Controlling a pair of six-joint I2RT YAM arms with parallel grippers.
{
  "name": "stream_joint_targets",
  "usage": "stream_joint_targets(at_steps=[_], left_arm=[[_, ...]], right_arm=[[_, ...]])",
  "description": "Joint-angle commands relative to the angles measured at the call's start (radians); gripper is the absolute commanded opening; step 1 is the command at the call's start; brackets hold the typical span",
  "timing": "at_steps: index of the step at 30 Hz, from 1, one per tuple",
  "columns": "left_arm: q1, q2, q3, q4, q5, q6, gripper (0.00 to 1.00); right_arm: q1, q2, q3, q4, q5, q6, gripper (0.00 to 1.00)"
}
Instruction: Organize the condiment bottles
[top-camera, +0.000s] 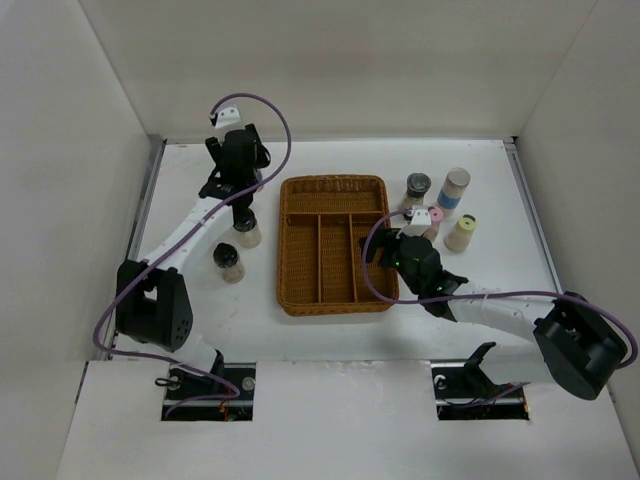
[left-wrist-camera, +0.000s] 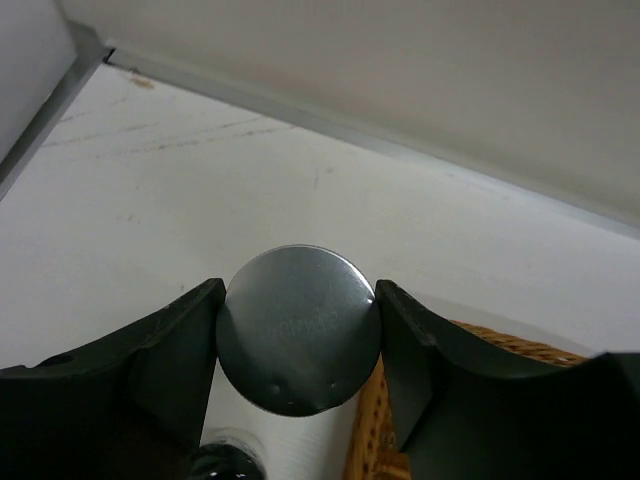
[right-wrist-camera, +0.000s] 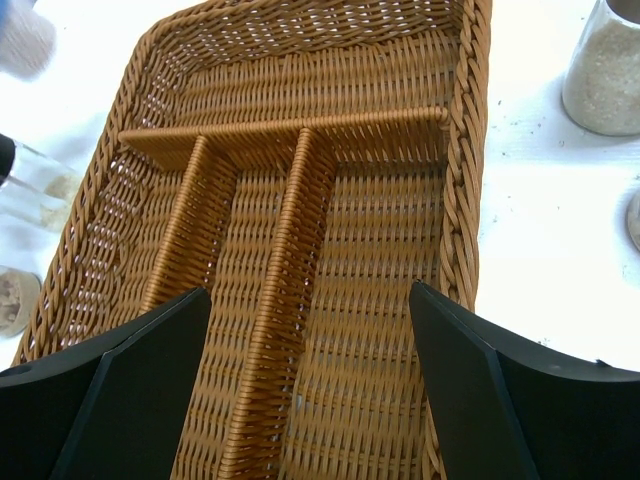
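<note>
The left gripper (left-wrist-camera: 300, 292) is gripping the silver-capped bottle (left-wrist-camera: 298, 330). The round cap is sitting squarely between its two fingers and touching both, so the grasp on this bottle appears to be the step in hand. Whether the bottle is standing on the table (left-wrist-camera: 200, 150) or hanging above it cannot be told. The wicker tray (left-wrist-camera: 372, 420) is lying just right of that gripper's right finger, and a black-capped bottle (left-wrist-camera: 228, 462) is showing below the cap, nearer the wrist.

The right gripper (right-wrist-camera: 307, 290) is hanging wide and empty above the tray's long compartments. A beige-filled bottle (right-wrist-camera: 605, 70) is standing beyond the tray wall, ahead and to the right of its fingers.

The tray is looking empty, so the sorting is likely only beginning. The next move is probably calling for carrying the held bottle rightward and lowering it upright into a compartment. The right gripper may need to give way first.
</note>
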Motion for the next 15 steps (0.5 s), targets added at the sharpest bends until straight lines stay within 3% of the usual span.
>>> stream_joint_targets(at_steps=[1, 7, 15], left_arm=[[-0.092, -0.077, 0.077, 0.124, -0.001, 0.039, 0.31], [-0.202, -0.007, 0.123, 0.145, 0.039, 0.043, 0.31], [-0.224, 0.117, 0.164, 0.161, 0.071, 0.037, 0.31]], right_arm=[[0.004, -0.024, 0.026, 0.051, 0.004, -0.008, 0.87], [-0.007, -0.061, 0.006, 0.058, 0.012, 0.005, 0.86], [-0.019, -0.087, -0.008, 0.06, 0.015, 0.011, 0.86]])
